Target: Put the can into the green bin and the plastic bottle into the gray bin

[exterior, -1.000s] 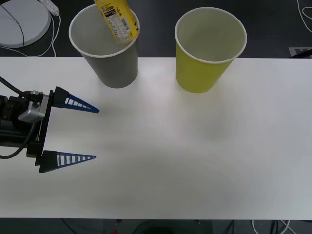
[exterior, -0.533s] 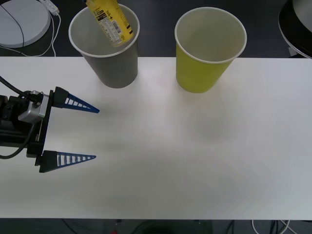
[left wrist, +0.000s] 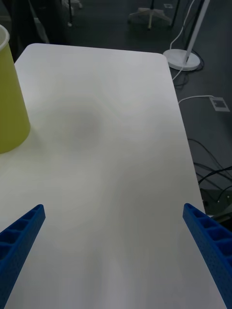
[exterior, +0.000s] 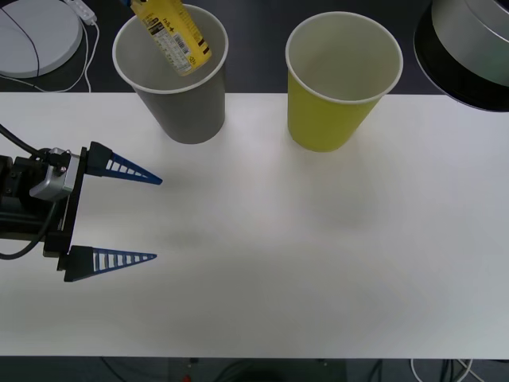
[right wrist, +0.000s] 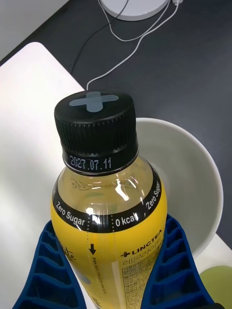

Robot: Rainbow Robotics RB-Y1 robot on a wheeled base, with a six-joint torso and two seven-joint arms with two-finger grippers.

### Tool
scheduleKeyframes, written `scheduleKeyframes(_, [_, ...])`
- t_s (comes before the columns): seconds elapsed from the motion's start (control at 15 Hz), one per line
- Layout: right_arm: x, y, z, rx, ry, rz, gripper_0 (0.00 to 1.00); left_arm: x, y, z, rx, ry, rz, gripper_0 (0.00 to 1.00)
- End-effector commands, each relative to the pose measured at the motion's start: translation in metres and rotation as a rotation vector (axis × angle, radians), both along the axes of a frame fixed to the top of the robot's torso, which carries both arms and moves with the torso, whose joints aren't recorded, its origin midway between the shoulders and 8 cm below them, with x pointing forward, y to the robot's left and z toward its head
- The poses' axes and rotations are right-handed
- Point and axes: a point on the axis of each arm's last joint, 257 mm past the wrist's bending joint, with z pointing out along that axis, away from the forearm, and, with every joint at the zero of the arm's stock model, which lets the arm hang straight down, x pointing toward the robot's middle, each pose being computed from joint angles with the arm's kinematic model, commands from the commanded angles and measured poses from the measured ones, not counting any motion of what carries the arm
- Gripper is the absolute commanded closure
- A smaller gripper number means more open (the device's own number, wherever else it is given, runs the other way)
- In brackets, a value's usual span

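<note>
The plastic bottle (exterior: pixel 171 36) is yellow with a printed label and hangs tilted over the mouth of the gray bin (exterior: pixel 187 111), its lower end above the rim. My right gripper (right wrist: pixel 110 231) is shut on the bottle (right wrist: pixel 108 203). Its blue fingers (right wrist: pixel 46 270) press both sides below the black cap, with the gray bin's pale inside (right wrist: pixel 193 193) beyond. The green bin (exterior: pixel 330 119) stands to the right, holding nothing I can see. My left gripper (exterior: pixel 157 219) rests open over the table's left side, well short of the bins. The can is out of view.
Part of my right arm (exterior: pixel 465 48) looms at the far right above the table edge. A white round base with a cable (exterior: pixel 36 32) lies on the floor beyond the far left corner. The white table (exterior: pixel 278 263) is bare in front of the bins.
The bottle has shifted left across the gray bin's mouth. My right arm's body has come into the far right of the front view. The left arm has not moved.
</note>
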Motion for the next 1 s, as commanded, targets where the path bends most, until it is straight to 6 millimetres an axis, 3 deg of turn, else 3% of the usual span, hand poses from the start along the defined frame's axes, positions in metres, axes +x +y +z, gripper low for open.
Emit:
scheduleKeyframes(0.07, [0.0001, 0.0007, 0.0009, -0.007, -0.009, 0.002, 1.00, 0.0000, 0.0000, 0.0000, 0.000, 0.000, 0.000, 0.00])
scheduleKeyframes(0.47, [0.0017, -0.0010, 0.0014, -0.016, -0.018, 0.003, 1.00, 0.0000, 0.0000, 0.0000, 0.000, 0.000, 0.000, 0.00])
scheduleKeyframes(0.53, [0.0028, -0.0021, 0.0017, -0.021, -0.023, 0.003, 0.89, 0.0000, 0.0000, 0.0000, 0.000, 0.000, 0.000, 0.00])
scheduleKeyframes(0.6, [0.0040, -0.0017, 0.0032, -0.019, -0.031, 0.004, 0.27, 0.0000, 0.0000, 0.0000, 0.000, 0.000, 0.000, 0.00])
scheduleKeyframes(0.67, [0.0049, -0.0012, 0.0040, -0.018, -0.037, 0.006, 0.00, 0.0000, 0.0000, 0.0000, 0.000, 0.000, 0.000, 0.00])
scheduleKeyframes(1.0, [0.0052, -0.0003, 0.0055, -0.024, -0.049, 0.026, 0.00, 0.0000, 0.0000, 0.0000, 0.000, 0.000, 0.000, 0.00])
